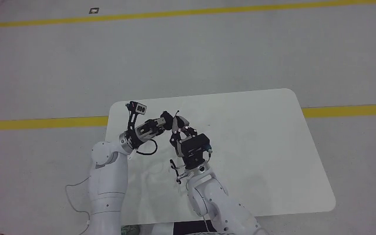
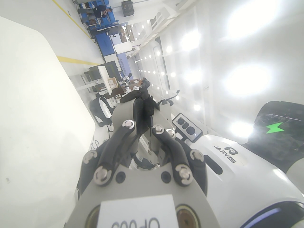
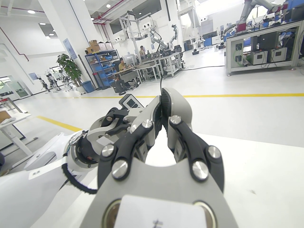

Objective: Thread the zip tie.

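The zip tie [image 1: 177, 113] is a thin black strand held above the left part of the white table [image 1: 252, 147]. The two grippers meet there, tip to tip. My right gripper [image 3: 162, 96] is shut on the zip tie [image 3: 162, 79], whose thin tail sticks straight out beyond the fingertips. My left gripper [image 2: 142, 99] is shut too, with a bulky black bundle pinched at its tips. In the top view the left gripper [image 1: 166, 123] comes from the left and the right gripper [image 1: 176, 125] from the near side.
The table's rounded edge [image 1: 294, 94] lies far to the right, with bare white surface between it and the grippers. A yellow floor line [image 1: 53, 123] runs behind the table. The left arm's wrist camera [image 3: 129, 102] sits close beside my right gripper.
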Action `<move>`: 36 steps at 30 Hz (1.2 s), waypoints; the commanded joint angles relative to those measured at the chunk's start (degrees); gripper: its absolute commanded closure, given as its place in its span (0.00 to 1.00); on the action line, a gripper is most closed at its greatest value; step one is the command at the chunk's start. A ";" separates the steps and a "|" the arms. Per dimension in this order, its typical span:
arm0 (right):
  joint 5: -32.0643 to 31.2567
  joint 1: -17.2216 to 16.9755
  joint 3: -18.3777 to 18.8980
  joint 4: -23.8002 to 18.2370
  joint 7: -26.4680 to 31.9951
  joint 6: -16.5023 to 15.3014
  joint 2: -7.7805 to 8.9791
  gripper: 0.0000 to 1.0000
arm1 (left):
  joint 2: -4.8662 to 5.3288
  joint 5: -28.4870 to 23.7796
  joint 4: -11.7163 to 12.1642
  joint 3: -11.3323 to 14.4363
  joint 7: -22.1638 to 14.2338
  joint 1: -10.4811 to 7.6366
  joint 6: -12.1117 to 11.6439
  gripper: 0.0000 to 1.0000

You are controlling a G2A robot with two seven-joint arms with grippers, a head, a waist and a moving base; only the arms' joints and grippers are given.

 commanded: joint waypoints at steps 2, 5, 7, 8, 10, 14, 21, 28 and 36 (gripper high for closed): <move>0.03 0.06 -0.07 0.22 -0.15 0.14 -0.05 1.00 | 0.00 0.00 0.00 0.00 0.00 0.00 0.00 1.00; 0.16 0.13 -0.16 0.48 -0.36 0.33 -0.11 1.00 | 0.00 0.00 0.00 0.00 0.00 0.00 0.00 1.00; 0.28 0.15 -0.21 0.59 -0.86 0.56 -0.16 1.00 | 0.00 0.00 0.00 0.00 0.00 0.00 0.00 1.00; 0.36 0.17 -0.25 0.72 -1.12 0.63 -0.20 1.00 | 0.00 0.00 0.00 0.00 0.00 0.00 0.00 1.00; 0.52 0.22 -0.29 0.82 -1.48 0.73 -0.25 1.00 | 0.00 0.00 0.00 0.00 0.00 0.00 0.00 1.00; 0.77 0.38 -0.42 1.06 -2.23 0.89 -0.36 1.00 | 0.00 0.00 0.00 0.00 0.00 0.00 0.00 1.00; 1.15 0.82 -0.74 1.57 -2.77 1.14 -0.59 1.00 | 0.00 0.00 0.00 0.00 0.00 0.00 0.00 1.00; 1.32 1.57 -0.90 2.26 -3.53 1.56 -0.87 1.00 | 0.00 0.00 0.00 0.00 0.00 0.00 0.00 1.00; 0.90 2.50 -0.77 3.48 -2.64 2.55 -1.13 1.00 | 0.00 0.00 0.00 0.00 0.00 0.00 0.00 1.00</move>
